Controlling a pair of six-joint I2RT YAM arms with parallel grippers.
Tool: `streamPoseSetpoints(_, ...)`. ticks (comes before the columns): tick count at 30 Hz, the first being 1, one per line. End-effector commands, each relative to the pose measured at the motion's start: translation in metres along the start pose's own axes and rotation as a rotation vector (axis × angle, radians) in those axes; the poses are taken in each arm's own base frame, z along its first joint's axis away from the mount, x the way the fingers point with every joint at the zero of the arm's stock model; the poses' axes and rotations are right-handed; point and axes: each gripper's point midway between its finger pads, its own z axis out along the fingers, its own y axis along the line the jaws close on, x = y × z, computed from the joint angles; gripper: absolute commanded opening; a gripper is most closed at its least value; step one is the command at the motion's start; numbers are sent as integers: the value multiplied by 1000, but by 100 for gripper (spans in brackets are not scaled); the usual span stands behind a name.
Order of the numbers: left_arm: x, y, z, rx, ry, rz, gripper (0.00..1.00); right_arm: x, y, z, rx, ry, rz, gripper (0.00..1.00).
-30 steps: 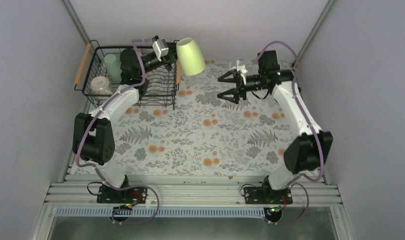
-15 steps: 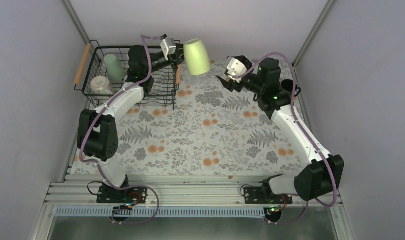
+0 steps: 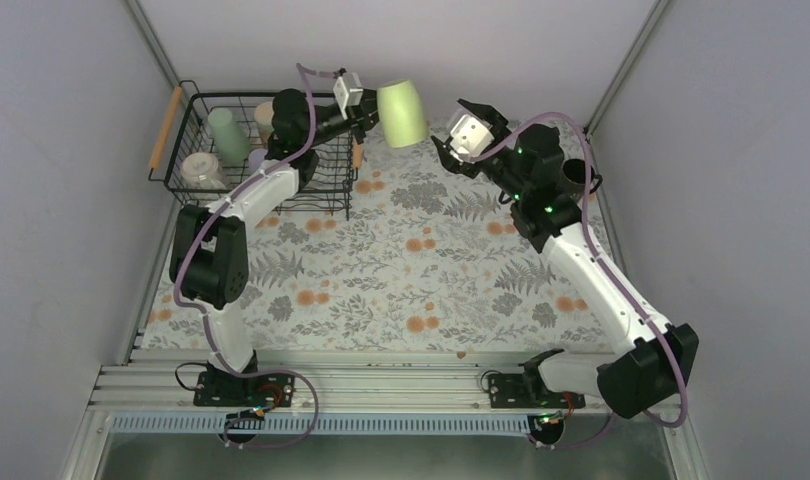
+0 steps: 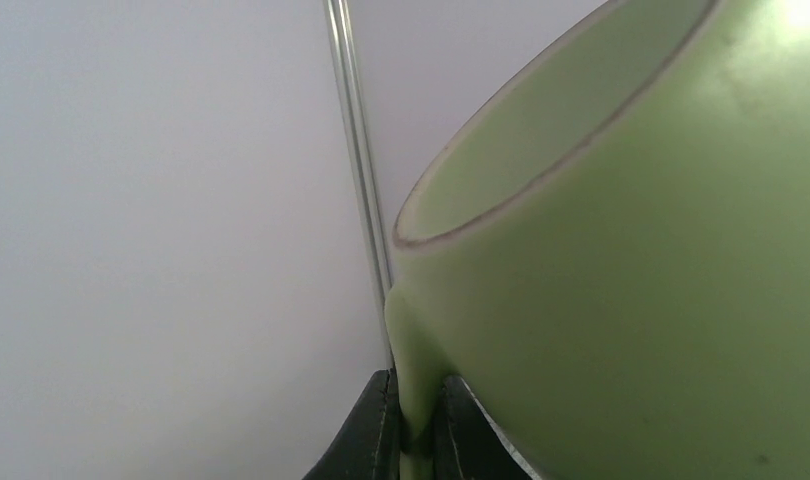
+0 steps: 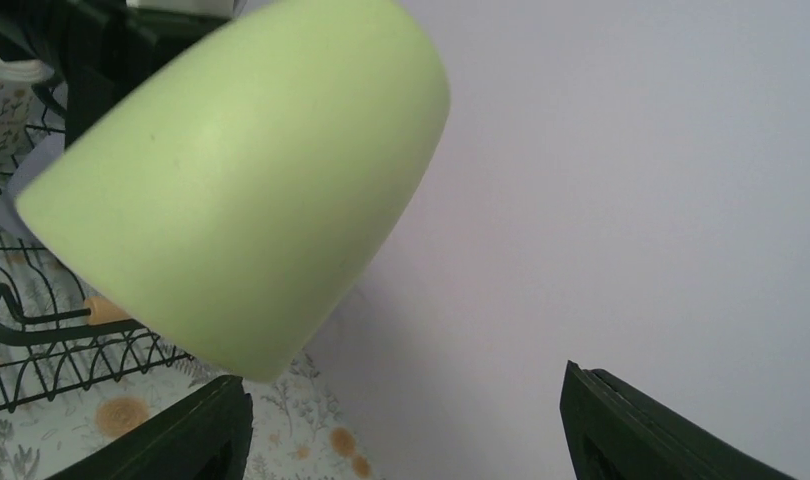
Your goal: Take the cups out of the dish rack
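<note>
My left gripper [image 3: 371, 113] is shut on the handle of the light green cup [image 3: 402, 112] and holds it in the air just right of the dish rack [image 3: 186, 190], lying on its side. In the left wrist view the fingers [image 4: 381, 430] pinch the handle of the cup [image 4: 621, 300]. My right gripper [image 3: 449, 125] is open and empty, just right of the cup and facing it; the cup [image 5: 241, 190] sits above its left finger [image 5: 206, 430]. A mint green cup [image 3: 224, 133], a clear glass [image 3: 199, 170] and a beige cup [image 3: 265, 112] stand in the rack.
A dark cup [image 3: 578, 172] stands at the back right behind my right arm. The rack's wire wall [image 5: 41, 345] and an orange-brown handle [image 5: 101, 312] lie low left in the right wrist view. Grey walls close the back and sides.
My left gripper has carried the green cup rightward, away from the rack. My right arm has swung up and back, and its open gripper now faces the cup.
</note>
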Motion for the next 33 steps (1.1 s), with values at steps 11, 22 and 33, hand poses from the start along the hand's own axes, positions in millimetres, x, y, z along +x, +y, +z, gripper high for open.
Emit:
streamPoseSetpoints(11,-45,5,11,26,-122,-35,2,-9,5,-12,69,-12,-77,79)
streamPoseSetpoints(22,-38,-16,25,55,-120,-148,2,-18,-5,-10,134,-26,-102,79)
streamPoseSetpoints(33,-22,-12,32,50,-119,-224,2,-36,-17,-8,168,-48,-107,79)
